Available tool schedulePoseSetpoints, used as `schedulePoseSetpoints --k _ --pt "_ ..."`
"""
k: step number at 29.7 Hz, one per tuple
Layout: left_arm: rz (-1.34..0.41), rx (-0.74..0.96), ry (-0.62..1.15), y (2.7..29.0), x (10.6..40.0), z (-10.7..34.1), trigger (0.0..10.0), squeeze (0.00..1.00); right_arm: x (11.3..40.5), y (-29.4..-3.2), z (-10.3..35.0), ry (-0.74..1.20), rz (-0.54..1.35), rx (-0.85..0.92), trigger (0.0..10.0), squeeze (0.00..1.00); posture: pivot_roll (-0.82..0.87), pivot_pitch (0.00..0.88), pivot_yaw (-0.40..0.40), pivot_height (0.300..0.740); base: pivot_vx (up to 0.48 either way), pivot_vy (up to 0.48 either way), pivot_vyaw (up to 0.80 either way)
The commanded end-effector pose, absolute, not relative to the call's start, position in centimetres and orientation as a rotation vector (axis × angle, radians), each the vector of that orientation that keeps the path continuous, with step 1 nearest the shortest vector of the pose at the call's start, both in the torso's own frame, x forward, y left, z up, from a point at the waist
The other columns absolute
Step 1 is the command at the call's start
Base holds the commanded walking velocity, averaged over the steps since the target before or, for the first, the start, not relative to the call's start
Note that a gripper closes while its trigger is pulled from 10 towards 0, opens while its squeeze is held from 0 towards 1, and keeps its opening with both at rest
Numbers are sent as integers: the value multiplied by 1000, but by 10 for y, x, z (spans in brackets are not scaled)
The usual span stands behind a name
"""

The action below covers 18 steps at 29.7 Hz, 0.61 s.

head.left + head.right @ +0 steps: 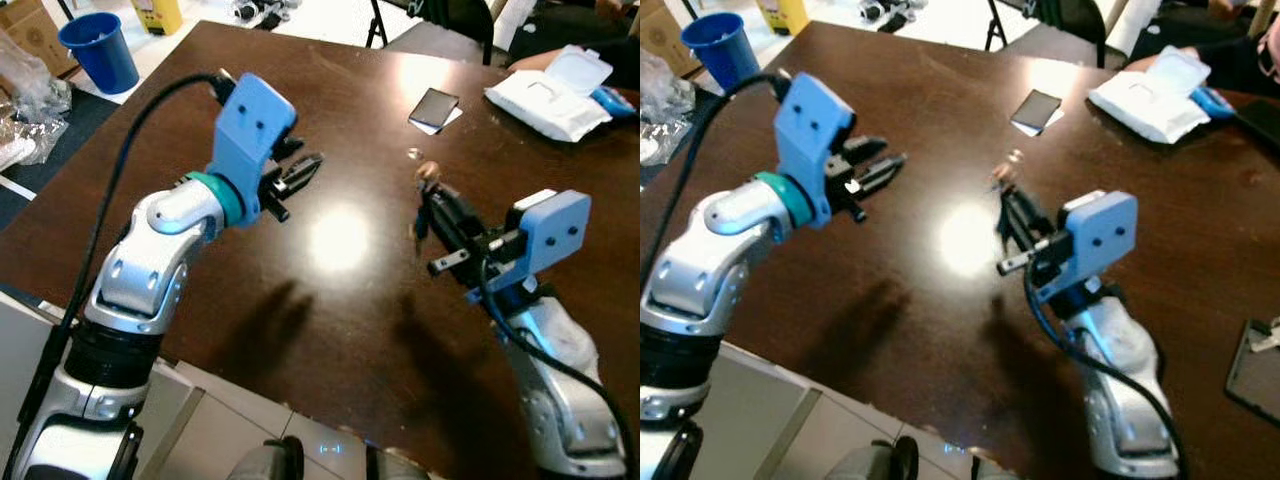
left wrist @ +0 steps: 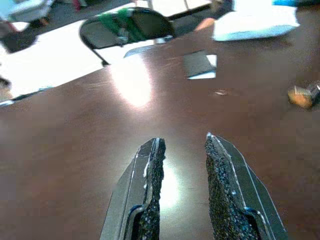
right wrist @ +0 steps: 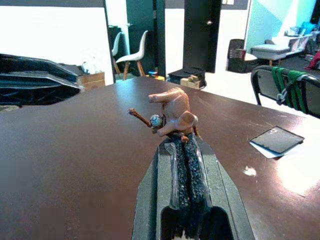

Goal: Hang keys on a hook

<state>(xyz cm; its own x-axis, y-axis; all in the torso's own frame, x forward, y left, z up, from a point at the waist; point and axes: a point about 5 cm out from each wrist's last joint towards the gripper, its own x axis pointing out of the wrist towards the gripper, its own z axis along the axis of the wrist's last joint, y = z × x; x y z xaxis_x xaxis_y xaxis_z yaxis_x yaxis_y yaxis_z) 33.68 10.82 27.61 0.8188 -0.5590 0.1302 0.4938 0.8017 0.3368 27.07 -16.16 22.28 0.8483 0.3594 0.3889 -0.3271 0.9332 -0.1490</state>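
Note:
My right gripper (image 1: 430, 197) is shut on a key fob topped by a small tan figurine (image 3: 172, 113), held above the brown table (image 1: 340, 300) right of centre. The figurine (image 1: 428, 173) sticks up past the fingertips, with a thin pin and a small blue bead beside it. Something small hangs under the fingers; I cannot make out the keys themselves. My left gripper (image 1: 300, 172) hovers open over the table's left half, and nothing lies between its pads (image 2: 152, 170).
A dark phone on a white card (image 1: 434, 108) lies at the far middle, and a white wipes pack (image 1: 550, 95) at the far right. A dark flat device (image 1: 1255, 360) rests near the right edge. A blue bucket (image 1: 100, 50) stands on the floor, far left.

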Motion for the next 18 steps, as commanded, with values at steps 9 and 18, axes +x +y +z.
schedulePoseSetpoints --k 9,18 --pt "-402 355 -300 133 320 278 10000 0 273 -155 214 -414 344 -54 10000 0 3 120 174 740 0 0 0" --pt "-398 310 -261 132 310 260 10000 0 273 -153 202 -382 350 -76 10000 0 3 115 182 740 0 0 0"
